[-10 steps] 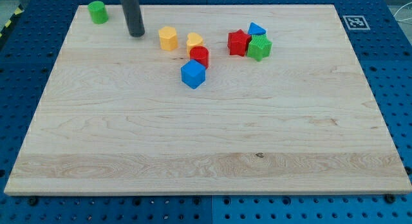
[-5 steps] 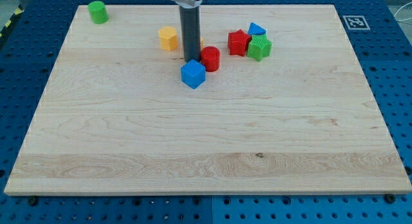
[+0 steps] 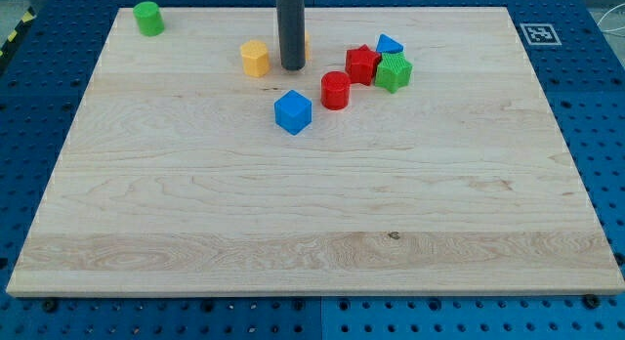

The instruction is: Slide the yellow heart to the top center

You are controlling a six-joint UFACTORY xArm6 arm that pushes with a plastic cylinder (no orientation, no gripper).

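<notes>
The yellow heart (image 3: pixel 305 45) is mostly hidden behind my rod; only a sliver shows at the rod's right side, near the view's top centre. My tip (image 3: pixel 290 67) rests on the board just below the heart and right of a yellow hexagonal block (image 3: pixel 254 59). A red cylinder (image 3: pixel 335 90) lies to the lower right of the tip. A blue cube (image 3: pixel 293 112) lies below the tip.
A red star (image 3: pixel 362 64), a green block (image 3: pixel 394 73) and a blue triangle (image 3: pixel 390 44) cluster to the right of the tip. A green cylinder (image 3: pixel 148 19) stands at the top left corner of the wooden board (image 3: pixel 312 213).
My rod swung from the top left down beside the blue cube, then moved up. The yellow heart slid towards the top and the red cylinder shifted right.
</notes>
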